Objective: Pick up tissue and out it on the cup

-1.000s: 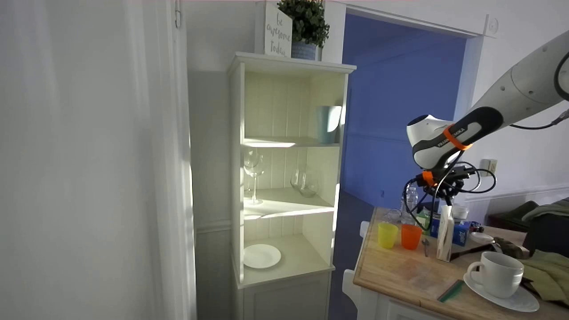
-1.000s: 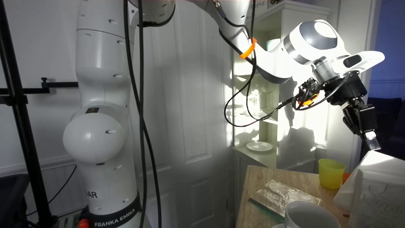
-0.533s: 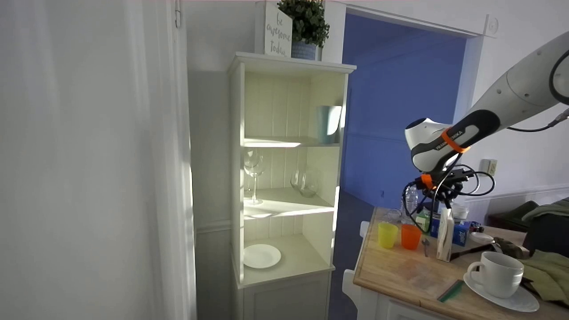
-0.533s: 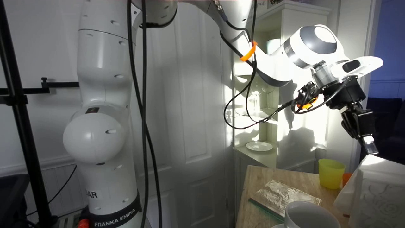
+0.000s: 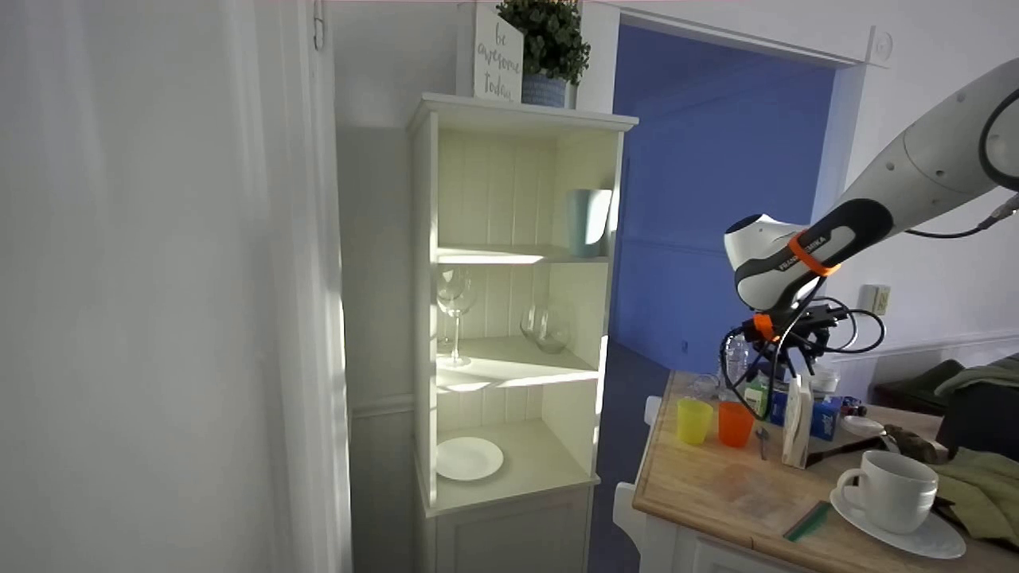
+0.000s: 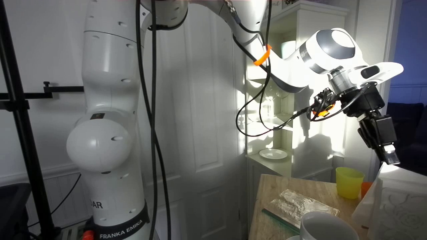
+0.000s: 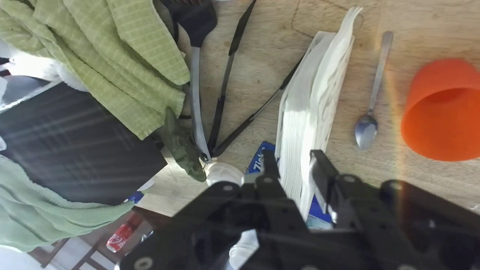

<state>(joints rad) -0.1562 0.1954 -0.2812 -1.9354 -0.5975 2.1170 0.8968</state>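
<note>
Low in the middle of the wrist view, the gripper (image 7: 293, 154) hangs with its fingers parted, one either side of the tissue (image 7: 300, 123), a white upright stack; I can't tell whether they touch it. To the right are a spoon (image 7: 366, 128) and an orange tumbler (image 7: 442, 77). The cup (image 5: 898, 497) stands on its saucer (image 5: 936, 540), lower right in an exterior view, handle toward the left.

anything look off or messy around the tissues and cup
Slightly: in the wrist view, an outer tissue is wavy, with one end jutting past the neater stack beside it. The cup looks fine, upright on its saucer.
</note>
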